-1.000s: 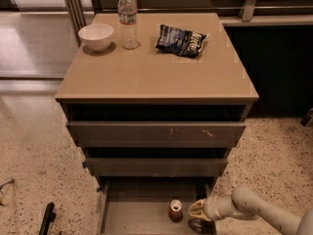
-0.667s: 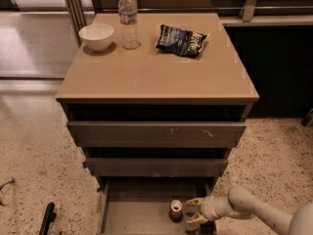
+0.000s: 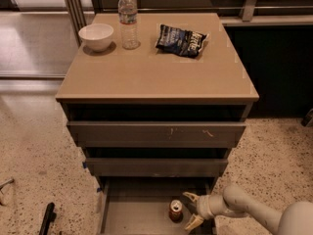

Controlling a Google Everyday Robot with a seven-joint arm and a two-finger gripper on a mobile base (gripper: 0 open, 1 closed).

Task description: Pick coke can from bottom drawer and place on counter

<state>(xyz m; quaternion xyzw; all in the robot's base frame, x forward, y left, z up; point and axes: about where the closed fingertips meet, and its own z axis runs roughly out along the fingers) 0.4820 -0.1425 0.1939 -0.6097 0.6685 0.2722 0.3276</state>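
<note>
status: reach at the can, grasp not yet made

i take the coke can (image 3: 175, 210) as my reference throughout. it stands upright on the floor of the open bottom drawer (image 3: 132, 218), silver top up, towards that tray's right half.

the gripper (image 3: 187, 211) sits just to the right of the can, at about the same height, with the arm running away from it to the lower right. its two fingers are spread wide, one tip above the can's line and one below. the tips reach about as far as the can's right side, and i cannot tell whether they touch it. nothing is pinched.

the counter (image 3: 156, 75) lies well above the can, over two upper drawers (image 3: 156, 131). on its far part stand a white bowl (image 3: 96, 35), a water bottle (image 3: 128, 19) and a dark snack bag (image 3: 182, 39) (the near part looks the natural spot for a can).

my judgement: the drawer is open and the approach nearly complete. closing on the can, lifting it out, carrying it up and setting it on the counter are all outstanding.
</note>
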